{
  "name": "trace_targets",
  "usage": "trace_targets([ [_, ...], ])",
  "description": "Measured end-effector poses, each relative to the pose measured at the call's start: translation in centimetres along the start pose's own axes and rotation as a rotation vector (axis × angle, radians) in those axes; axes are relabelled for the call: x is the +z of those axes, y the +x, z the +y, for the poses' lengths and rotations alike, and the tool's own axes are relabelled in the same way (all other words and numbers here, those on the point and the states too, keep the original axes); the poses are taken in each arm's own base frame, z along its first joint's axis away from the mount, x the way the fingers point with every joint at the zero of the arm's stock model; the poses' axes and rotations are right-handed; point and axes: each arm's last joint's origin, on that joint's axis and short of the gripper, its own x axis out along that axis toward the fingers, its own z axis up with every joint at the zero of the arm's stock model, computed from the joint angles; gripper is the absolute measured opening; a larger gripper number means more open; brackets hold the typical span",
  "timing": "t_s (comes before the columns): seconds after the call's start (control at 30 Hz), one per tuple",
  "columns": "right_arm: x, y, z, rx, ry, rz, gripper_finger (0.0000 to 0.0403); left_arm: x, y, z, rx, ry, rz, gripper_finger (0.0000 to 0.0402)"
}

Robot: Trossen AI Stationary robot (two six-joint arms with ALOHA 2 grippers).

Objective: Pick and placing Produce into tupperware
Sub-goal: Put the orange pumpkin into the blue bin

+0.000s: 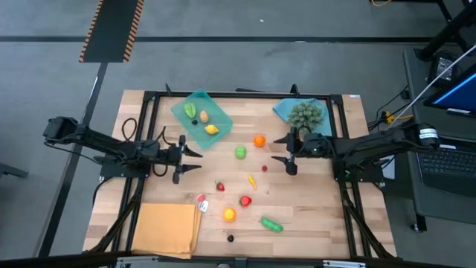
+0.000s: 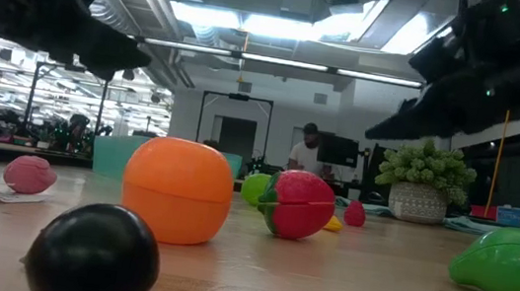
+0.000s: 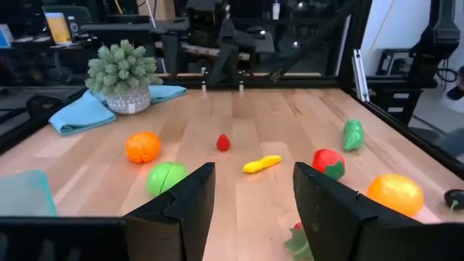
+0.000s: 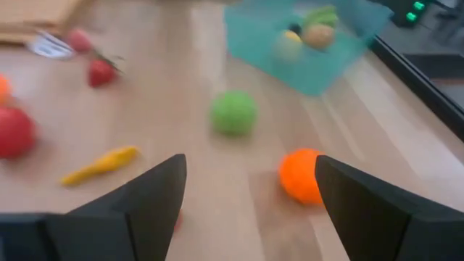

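I can read no writing on anything; a small white tag [image 1: 201, 199] near the orange-tan mat [image 1: 165, 229] is too small to make out.

The teal tupperware [image 1: 195, 100] lies tilted at the table's [image 1: 312, 216] far edge, left of centre, with 4 pieces in it: a green one [image 1: 190, 110], an orange-brown one [image 1: 204, 116], a yellow one [image 1: 212, 129] and a small dark one.

The rest of the produce is spread over the middle and near half of the table: an orange fruit [image 1: 259, 140], a green ball [image 1: 240, 152], a yellow pepper [image 1: 252, 180], a small red berry [image 1: 264, 168], 2 red strawberries [image 1: 245, 200], an orange-yellow piece [image 1: 229, 214], a green cucumber [image 1: 271, 224] and a dark berry [image 1: 230, 238] near the front edge.

My left gripper [image 1: 190, 159] sits just beside the tray's near corner, fingers apart around nothing. My right gripper [image 1: 285, 152] hangs right of the orange fruit, fingers spread wide, empty.

Behind it, the bushy plant [image 1: 306, 114] on a blue cloth [image 1: 286, 110] crowds the far right corner. There is open wood between both grippers.
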Motion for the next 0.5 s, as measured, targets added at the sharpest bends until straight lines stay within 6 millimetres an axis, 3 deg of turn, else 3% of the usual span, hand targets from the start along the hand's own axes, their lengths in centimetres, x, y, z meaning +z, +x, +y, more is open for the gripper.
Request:
trace_targets([
  [0.5,-2.3,3.6,-0.7,-0.105,0.191,0.046,0.0307,-0.2,-0.1,0.0,0.0,0.0,0.0,0.0179],
])
